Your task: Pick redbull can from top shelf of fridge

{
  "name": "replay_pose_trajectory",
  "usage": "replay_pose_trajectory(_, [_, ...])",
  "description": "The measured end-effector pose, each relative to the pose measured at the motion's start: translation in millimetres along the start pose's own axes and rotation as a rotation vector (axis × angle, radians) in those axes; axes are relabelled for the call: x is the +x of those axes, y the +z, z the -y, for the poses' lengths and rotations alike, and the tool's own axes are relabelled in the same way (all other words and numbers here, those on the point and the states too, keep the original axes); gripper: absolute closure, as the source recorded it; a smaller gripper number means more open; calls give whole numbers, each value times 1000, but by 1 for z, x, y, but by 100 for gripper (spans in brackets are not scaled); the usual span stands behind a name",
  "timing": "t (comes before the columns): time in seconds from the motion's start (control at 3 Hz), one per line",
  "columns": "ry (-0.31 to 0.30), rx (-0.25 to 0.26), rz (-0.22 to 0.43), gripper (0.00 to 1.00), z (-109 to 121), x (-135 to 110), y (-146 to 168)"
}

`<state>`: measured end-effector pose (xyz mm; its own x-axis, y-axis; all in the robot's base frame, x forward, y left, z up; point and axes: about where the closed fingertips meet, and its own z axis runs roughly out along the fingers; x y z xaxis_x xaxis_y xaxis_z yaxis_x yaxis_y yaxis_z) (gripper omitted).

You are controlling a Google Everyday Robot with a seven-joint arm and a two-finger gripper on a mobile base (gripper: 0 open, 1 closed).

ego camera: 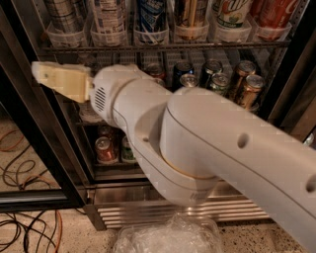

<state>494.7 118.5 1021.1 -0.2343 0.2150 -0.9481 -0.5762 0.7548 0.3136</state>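
Note:
The fridge (148,212) stands open in front of me, with its steel base grille low down. The top shelf (163,47) is a dark wire rack carrying a row of clear trays with tall cans. The can with blue and silver patches (150,15) looks like the redbull can; its top is cut off by the frame edge. A grey striped can (61,15) and a white can with blue print (108,15) stand to its left. My cream-coloured gripper (49,75) points left, just below the top shelf's left end, apart from the cans. My big white arm (197,148) covers the middle of the view.
Short soda cans (232,81) stand on the rack below the top shelf, and more cans (105,148) sit lower down. The black door frame (34,148) is at the left. Cables (19,173) lie on the floor. Crumpled clear plastic (168,237) lies before the grille.

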Motion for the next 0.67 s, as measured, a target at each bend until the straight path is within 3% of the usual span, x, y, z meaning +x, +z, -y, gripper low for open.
replay_pose_trajectory(0.33, [72, 163, 5, 0, 29, 30, -24])
replay_pose_trajectory(0.67, [89, 238, 44, 0, 31, 25, -35])
